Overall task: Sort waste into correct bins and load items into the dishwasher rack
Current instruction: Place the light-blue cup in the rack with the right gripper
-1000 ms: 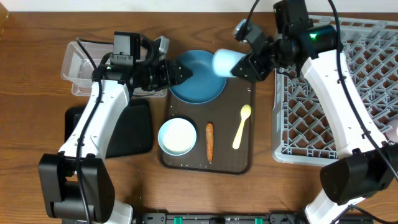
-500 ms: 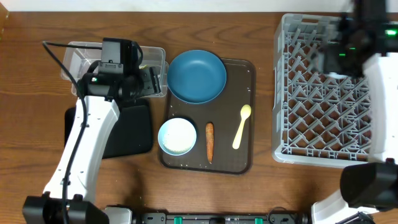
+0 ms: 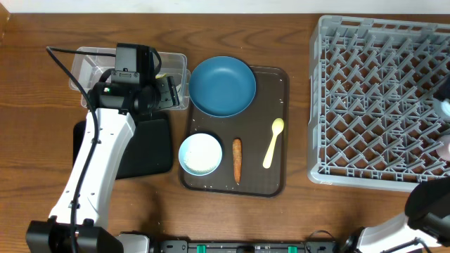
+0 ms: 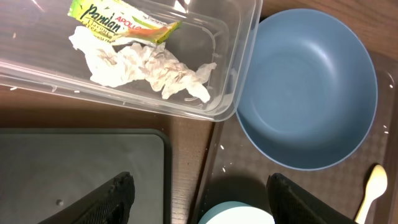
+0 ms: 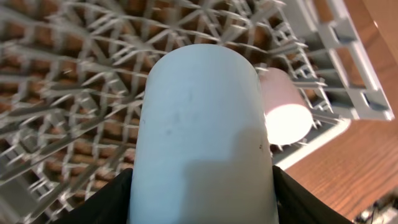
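Wrapper [image 4: 118,20] and tissue [image 4: 146,68] are lying together in the tub [image 4: 239,74], the crumpled tissue touching the wrapper's lower edge. I am holding the left gripper [image 4: 208,202] above the gap between the tub and the black tray [image 4: 81,168], with its fingers spread wide and gripping nothing. A few white grains [image 4: 222,148] are lying on the brown tray [image 3: 271,91] near the tub.

On the brown tray the carrot [image 3: 237,159] is lying lengthwise between the bowl [image 3: 200,154] and the spoon [image 3: 273,143]. The plate [image 3: 223,86] is sitting at the tray's far end, its rim hanging over the tray's edge just beside the tub.

On the other side, I am gripping the blue cup [image 5: 202,137] in the right gripper [image 5: 202,205]. Its fingers are pressing on both sides of the cup, and the cup's side is facing the wrist camera. The cup is hanging over the rack [image 5: 74,93], though I cannot tell whether it is touching the pegs. Just beside it the pink cup [image 5: 283,109] is lying on its side in the rack, near the corner. From overhead the right arm is showing only at the frame's edge.
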Controlling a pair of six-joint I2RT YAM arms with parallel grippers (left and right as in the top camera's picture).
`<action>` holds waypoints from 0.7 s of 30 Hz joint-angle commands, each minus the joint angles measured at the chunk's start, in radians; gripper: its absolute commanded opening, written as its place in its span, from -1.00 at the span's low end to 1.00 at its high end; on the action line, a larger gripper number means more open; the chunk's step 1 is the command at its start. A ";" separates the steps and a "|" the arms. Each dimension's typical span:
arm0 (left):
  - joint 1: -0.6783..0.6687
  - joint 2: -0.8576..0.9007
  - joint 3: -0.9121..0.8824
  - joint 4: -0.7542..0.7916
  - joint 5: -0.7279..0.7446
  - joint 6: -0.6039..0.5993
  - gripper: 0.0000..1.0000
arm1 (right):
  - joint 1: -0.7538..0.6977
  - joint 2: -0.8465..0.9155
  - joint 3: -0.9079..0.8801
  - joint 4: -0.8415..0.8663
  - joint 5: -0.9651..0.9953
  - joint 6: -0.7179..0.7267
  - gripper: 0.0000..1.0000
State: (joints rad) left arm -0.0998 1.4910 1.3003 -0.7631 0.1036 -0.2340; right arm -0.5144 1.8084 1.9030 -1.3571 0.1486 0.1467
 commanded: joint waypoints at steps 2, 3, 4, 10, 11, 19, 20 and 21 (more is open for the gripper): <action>0.005 -0.002 0.006 -0.007 -0.014 0.016 0.41 | -0.045 0.074 0.016 0.000 -0.003 0.016 -0.98; 0.005 -0.002 0.006 -0.007 -0.014 0.016 0.41 | -0.050 0.088 0.016 0.000 -0.008 0.013 -0.98; 0.005 -0.002 0.006 -0.007 -0.014 0.016 0.41 | -0.053 0.099 0.016 0.000 -0.008 0.013 -0.98; 0.005 -0.002 0.006 -0.007 -0.014 0.016 0.41 | -0.055 0.182 0.016 0.016 -0.011 0.013 -0.98; 0.005 -0.002 0.006 -0.007 -0.014 0.016 0.41 | -0.055 0.194 0.016 0.019 -0.011 0.013 -0.97; 0.005 -0.002 0.006 -0.007 -0.014 0.016 0.42 | -0.055 0.254 0.016 0.016 -0.011 0.013 0.08; 0.005 -0.002 0.006 -0.007 -0.014 0.016 0.42 | -0.055 0.253 0.016 0.017 -0.011 0.013 0.54; 0.005 -0.002 0.006 -0.007 -0.014 0.016 0.42 | -0.055 0.252 0.016 0.018 -0.010 0.013 0.65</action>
State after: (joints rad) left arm -0.0998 1.4910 1.3003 -0.7639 0.1009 -0.2340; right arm -0.5579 2.0617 1.9030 -1.3388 0.1303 0.1528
